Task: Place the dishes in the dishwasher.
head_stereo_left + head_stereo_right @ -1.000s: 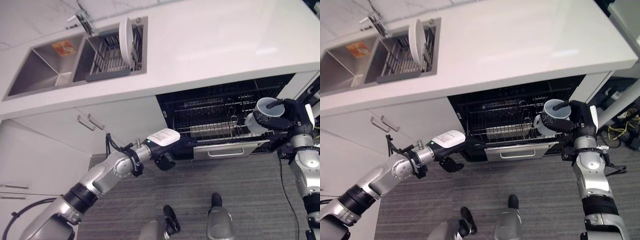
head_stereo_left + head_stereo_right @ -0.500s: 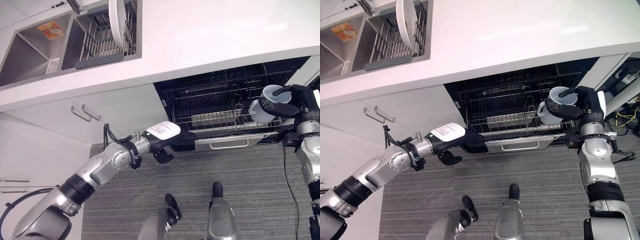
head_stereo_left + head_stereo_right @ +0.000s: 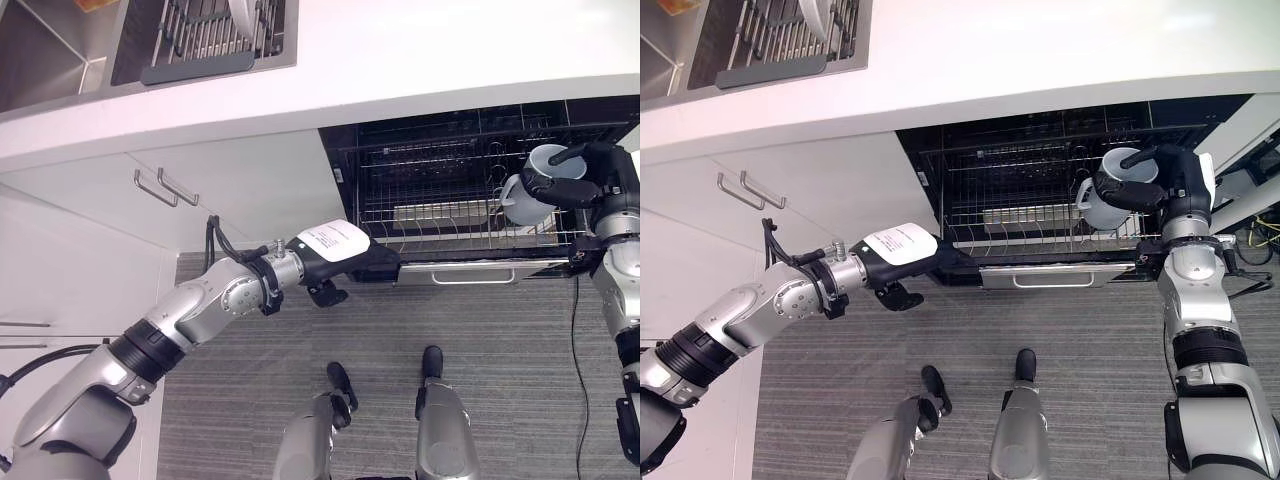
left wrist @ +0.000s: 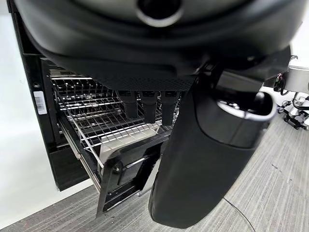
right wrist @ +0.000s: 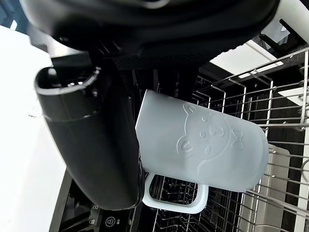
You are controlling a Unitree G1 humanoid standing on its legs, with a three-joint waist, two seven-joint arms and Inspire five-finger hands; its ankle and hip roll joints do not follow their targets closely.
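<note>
Mug (image 5: 207,150) first: pale grey-white, smooth and matte, with a bear face embossed on its side and a squared loop handle. It sits in my right hand (image 3: 1175,185), my thumb inside the rim and my fingers (image 5: 166,79) curled round the far side, so the fingers are closed on it. The mug is roughly upright, mouth up, held above the right end of the lower rack (image 3: 450,225) of the open dishwasher (image 3: 1040,150), not touching the wires.

My right arm comes up from the lower right with the forearm nearly upright. My left arm stretches in from the lower left, almost straight, and my left hand (image 3: 375,265) lies at the rack's front left corner; its fingers (image 4: 147,104) angle downward by the rack's front edge, relaxed and holding nothing.

Rack wires are thin bright metal in rows of upright tines. The white countertop (image 3: 450,50) above is smooth; a sink (image 3: 60,50) with a dark drying rack (image 3: 200,40) is set into it.
</note>
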